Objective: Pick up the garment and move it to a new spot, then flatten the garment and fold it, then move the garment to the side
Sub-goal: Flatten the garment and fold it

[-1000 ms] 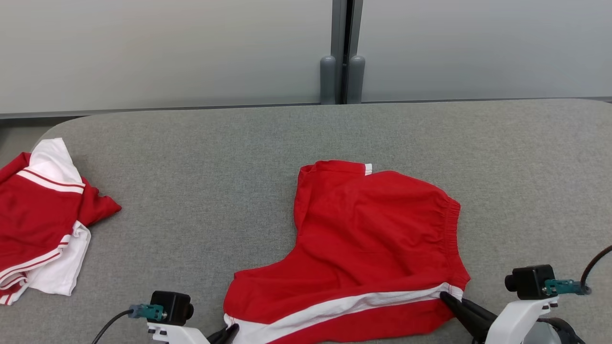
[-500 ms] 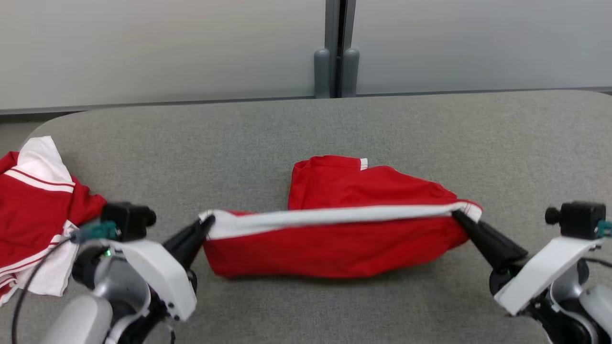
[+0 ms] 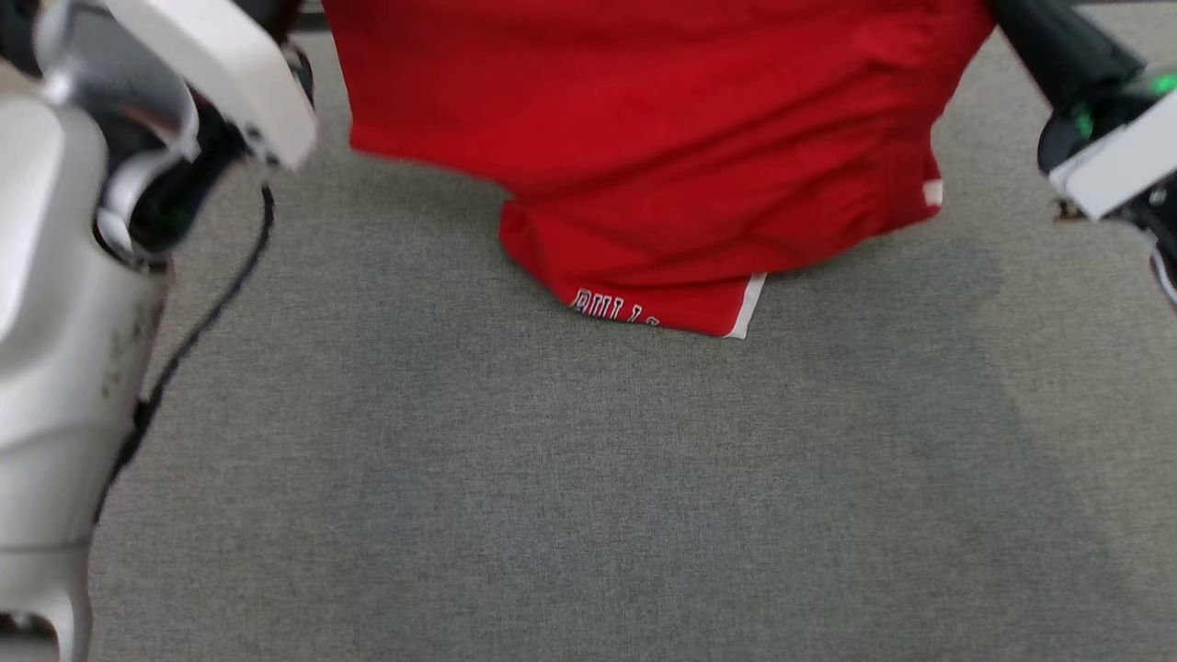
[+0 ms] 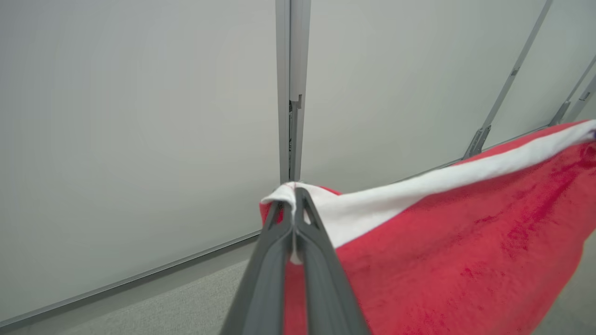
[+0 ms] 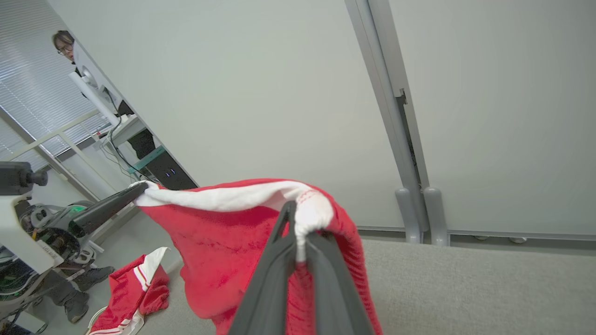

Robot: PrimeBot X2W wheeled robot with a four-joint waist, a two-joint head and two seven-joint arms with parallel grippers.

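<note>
The garment (image 3: 662,138), red shorts with a white side stripe, hangs in the air at 12 o'clock in the head view, stretched between both arms above the grey table (image 3: 588,515). The left gripper (image 4: 294,195) is pressed together on one corner of the white stripe, with a fold of white cloth poking out above its tips. The right gripper (image 5: 298,218) pinches the other end of that stripe in the same way, its two fingers tight on a bunched white knot.

The relation that matters is the line between the two claws. The striped edge is the garment's long axis and runs from about 11 to 1 o'clock, mostly above the top of the head view, fairly taut. The rest of the cloth drops from it towards 6 o'clock. Seen from the left wrist, the cloth leads away towards 2 o'clock. Seen from the right wrist, it leads towards 9 o'clock, where the other claw holds it. Neither arm is nearer, since each has an end.

The lowest leg hem, with white lettering, hangs at about 12 o'clock just above the middle of the head view. I cannot tell whether it touches the table or hangs just over it. Bare table lies from there towards 6 o'clock, which I judge the likely place for laying the cloth down. Both ends should come down level so the stripe stays straight.

As for what holds what, the table bears a second red and white garment (image 5: 132,291), crumpled at 8 o'clock in the right wrist view and well apart from the held one
</note>
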